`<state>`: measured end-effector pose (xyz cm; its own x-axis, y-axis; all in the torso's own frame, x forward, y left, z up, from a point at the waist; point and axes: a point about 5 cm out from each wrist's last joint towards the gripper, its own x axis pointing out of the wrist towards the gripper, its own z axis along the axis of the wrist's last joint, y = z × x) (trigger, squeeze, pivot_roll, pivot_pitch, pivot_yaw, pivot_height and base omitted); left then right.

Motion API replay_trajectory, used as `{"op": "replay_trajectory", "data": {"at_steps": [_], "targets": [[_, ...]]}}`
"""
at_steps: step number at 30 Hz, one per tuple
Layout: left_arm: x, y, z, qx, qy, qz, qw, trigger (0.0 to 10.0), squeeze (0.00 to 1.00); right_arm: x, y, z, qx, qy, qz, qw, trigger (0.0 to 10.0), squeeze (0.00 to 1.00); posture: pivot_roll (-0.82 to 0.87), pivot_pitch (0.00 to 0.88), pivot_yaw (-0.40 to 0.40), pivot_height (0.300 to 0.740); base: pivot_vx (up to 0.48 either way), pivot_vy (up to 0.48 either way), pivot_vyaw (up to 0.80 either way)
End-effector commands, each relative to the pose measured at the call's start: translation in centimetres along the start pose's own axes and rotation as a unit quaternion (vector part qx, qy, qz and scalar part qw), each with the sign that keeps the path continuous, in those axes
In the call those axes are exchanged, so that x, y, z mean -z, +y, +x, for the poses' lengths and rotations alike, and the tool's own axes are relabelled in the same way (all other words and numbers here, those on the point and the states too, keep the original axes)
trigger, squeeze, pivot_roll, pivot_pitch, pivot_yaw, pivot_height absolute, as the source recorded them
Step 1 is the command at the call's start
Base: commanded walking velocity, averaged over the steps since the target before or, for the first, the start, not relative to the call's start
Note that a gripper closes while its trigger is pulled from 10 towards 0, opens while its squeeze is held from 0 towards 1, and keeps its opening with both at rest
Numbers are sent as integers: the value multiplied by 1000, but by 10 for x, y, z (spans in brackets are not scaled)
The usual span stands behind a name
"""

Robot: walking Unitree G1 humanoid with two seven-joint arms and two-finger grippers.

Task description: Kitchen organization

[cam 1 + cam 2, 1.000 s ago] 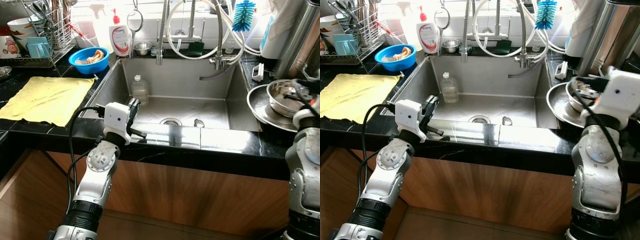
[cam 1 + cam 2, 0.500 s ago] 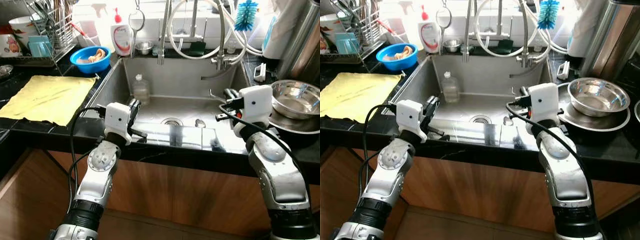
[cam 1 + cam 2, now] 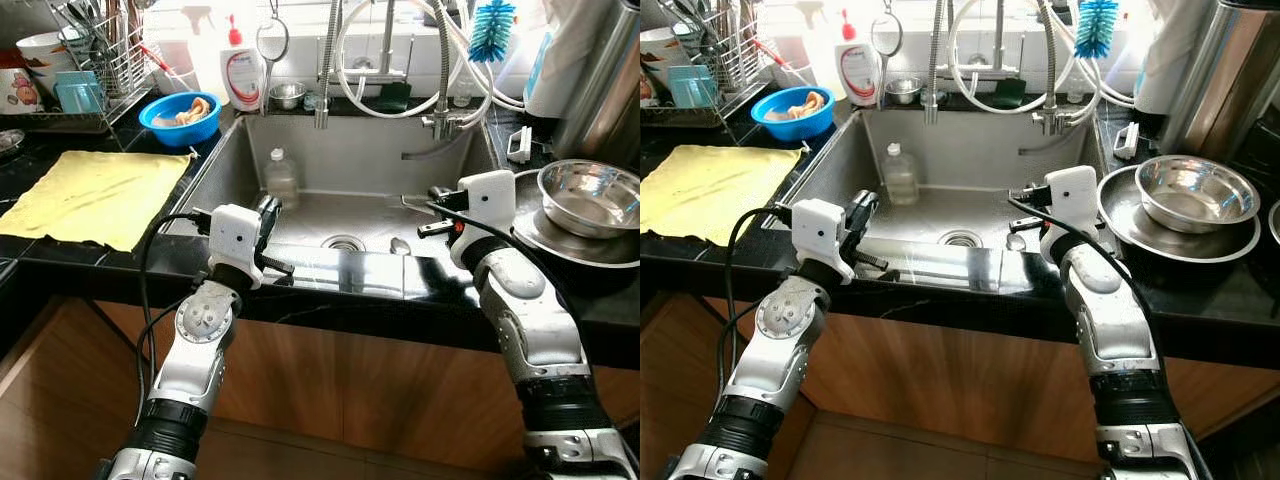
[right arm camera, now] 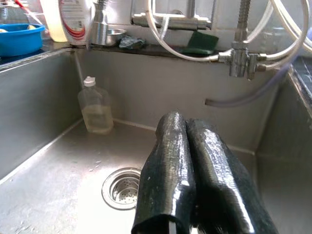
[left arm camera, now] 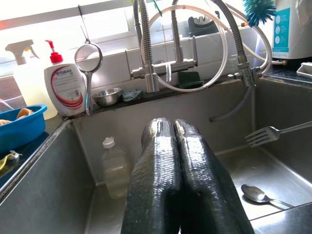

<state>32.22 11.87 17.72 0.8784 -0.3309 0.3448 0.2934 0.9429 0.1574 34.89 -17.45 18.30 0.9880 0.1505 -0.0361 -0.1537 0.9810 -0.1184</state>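
Your left gripper [image 5: 178, 141] hovers at the sink's [image 3: 240, 150] front edge, fingers pressed together, holding nothing. Beyond its fingertips stands a clear bottle [image 5: 115, 167] against the back wall. A spoon [image 5: 261, 195] lies on the basin floor near the drain [image 4: 123, 189]. Your right gripper [image 4: 187, 127] reaches over the basin with its fingers together on a fork [image 5: 273, 133], tines outward. Beside it sits a steel bowl [image 3: 590, 195].

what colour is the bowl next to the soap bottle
Blue bowl, clearest in the left eye view.

One sink [image 3: 440, 235], one yellow cloth [image 3: 95, 195], one blue bowl [image 3: 180, 118], one clear bottle [image 3: 281, 178], one spoon [image 5: 263, 196], one fork [image 5: 273, 134], two steel bowls [image 3: 592, 195] sitting at right
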Motion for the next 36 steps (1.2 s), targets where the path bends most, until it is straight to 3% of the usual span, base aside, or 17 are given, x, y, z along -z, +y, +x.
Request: {"op": "replay_trajectory", "data": {"at_steps": [1, 12, 13, 14, 22, 27, 28, 29, 34, 36], "targets": [[-1, 3, 0, -4, -1, 12, 1000, 10000, 0, 1, -5, 3, 17, 1, 9, 1000, 10000, 0, -26, 0, 57, 740, 0, 0, 0], [-1, 4, -1, -3, 2, 13, 1000, 10000, 0, 16, -16, 5, 57, 27, 27, 998, 10000, 0, -23, 0, 58, 740, 0, 0, 0], [-1, 4, -1, -4, 2, 13, 1000, 10000, 0, 16, -16, 5, 58, 25, 30, 998, 10000, 659, -24, 0, 59, 740, 0, 0, 0], [-1, 4, -1, -4, 2, 14, 1000, 10000, 0, 15, -16, 5, 60, 23, 32, 997, 10000, 1000, -23, 0, 60, 740, 0, 0, 0], [-1, 5, -2, -4, 3, 14, 1000, 10000, 0, 13, -15, 7, 62, 18, 31, 997, 10000, 1000, -21, 0, 60, 740, 0, 0, 0], [-1, 6, -2, -6, 5, 16, 1000, 10000, 0, 0, -15, 7, 73, -11, 10, 997, 10000, 1000, -20, 0, 60, 740, 0, 0, 0], [-1, 6, -2, -7, 5, 16, 1000, 10000, 0, -11, -17, 5, 84, -38, -3, 996, 10000, 110, -22, 0, 60, 740, 0, 0, 0], [0, 7, -2, -7, 6, 17, 1000, 10000, 0, -17, -18, 3, 92, -53, -5, 994, 10000, 0, -23, 0, 61, 740, 0, 0, 0], [1, 7, -2, -8, 9, 17, 1000, 10000, 0, -44, -27, -10, 145, -119, 11, 982, 10000, 0, -29, 0, 63, 740, 0, 0, 0], [1, 7, -2, -8, 9, 17, 1000, 10000, 0, -44, -27, -10, 145, -119, 11, 982, 10000, 0, -29, 0, 63, 740, 0, 0, 0]]}}
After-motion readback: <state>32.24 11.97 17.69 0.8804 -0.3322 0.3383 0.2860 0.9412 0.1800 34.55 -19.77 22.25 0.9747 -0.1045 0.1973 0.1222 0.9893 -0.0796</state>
